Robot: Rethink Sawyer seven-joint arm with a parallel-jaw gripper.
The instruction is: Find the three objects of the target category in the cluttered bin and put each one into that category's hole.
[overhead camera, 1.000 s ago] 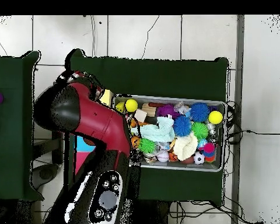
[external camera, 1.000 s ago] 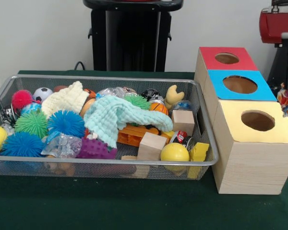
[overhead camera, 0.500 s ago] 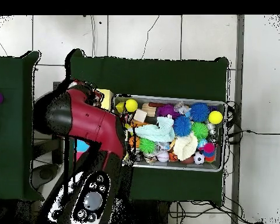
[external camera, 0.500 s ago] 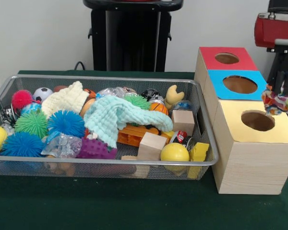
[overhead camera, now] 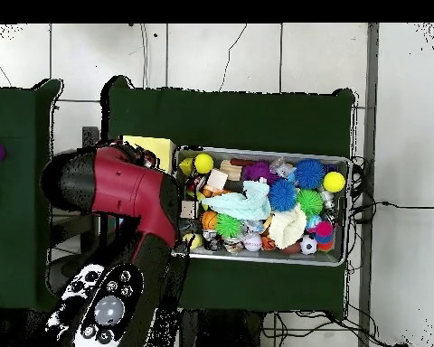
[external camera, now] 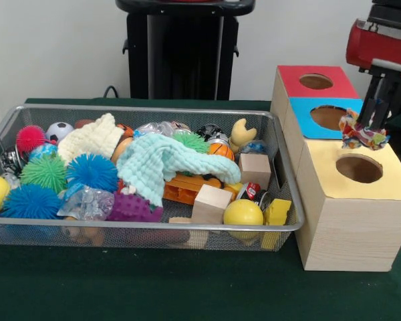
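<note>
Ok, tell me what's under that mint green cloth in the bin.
The mint cloth drapes over an orange toy and the edge of a purple spiky ball. Anything deeper beneath it is covered.

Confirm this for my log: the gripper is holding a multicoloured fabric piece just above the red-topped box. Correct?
Not quite. In the front view the gripper holds the multicoloured fabric piece between the blue-topped box and the yellow-topped box, near the yellow one's hole; the red-topped box lies further back.
</note>
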